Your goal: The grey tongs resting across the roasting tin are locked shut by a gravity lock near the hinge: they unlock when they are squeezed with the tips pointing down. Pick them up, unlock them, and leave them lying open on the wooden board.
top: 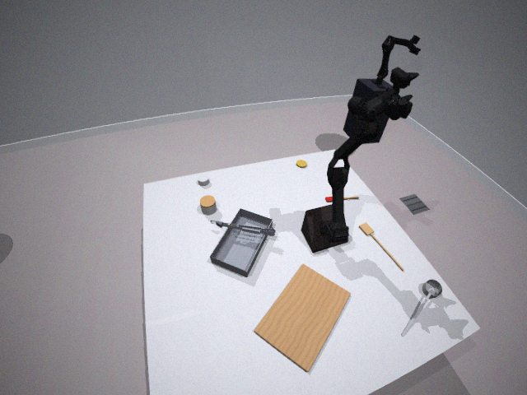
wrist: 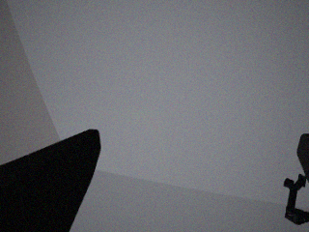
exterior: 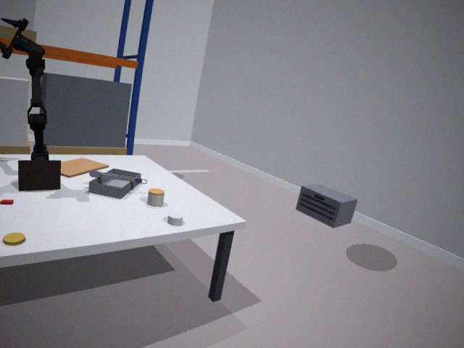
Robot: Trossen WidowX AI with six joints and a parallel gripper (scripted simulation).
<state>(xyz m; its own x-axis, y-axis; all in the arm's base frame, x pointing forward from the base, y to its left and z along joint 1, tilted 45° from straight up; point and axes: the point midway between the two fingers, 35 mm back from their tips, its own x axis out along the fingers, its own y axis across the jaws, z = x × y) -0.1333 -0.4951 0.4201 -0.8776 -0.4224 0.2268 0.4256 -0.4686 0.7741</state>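
The grey tongs (top: pixel 244 227) (exterior: pixel 95 173) lie across the roasting tin (top: pixel 230 266) (exterior: pixel 103 189), over its rims, with both ends sticking out past its sides. Their arms look close together; the lock cannot be made out. The wooden board (top: pixel 304 318) (exterior: pixel 84 166) lies flat on the table with nothing on it. My gripper (top: pixel 415 85) (exterior: pixel 1 31) (wrist: pixel 200 142) is open wide and empty. It is raised high above the table, far from the tongs and the board. The wrist view shows only wall, floor and a distant arm between the fingers.
A jar with an orange lid (top: pixel 207 204) (exterior: pixel 156 198) and a small grey cylinder (top: pixel 203 182) (exterior: pixel 175 219) stand beyond the tin. A yellow disc (top: pixel 301 163) (exterior: pixel 14 238), a red-ended tool (top: pixel 328 198), a wooden spatula (top: pixel 366 229) and a ladle (top: pixel 431 289) lie around the arm's base.
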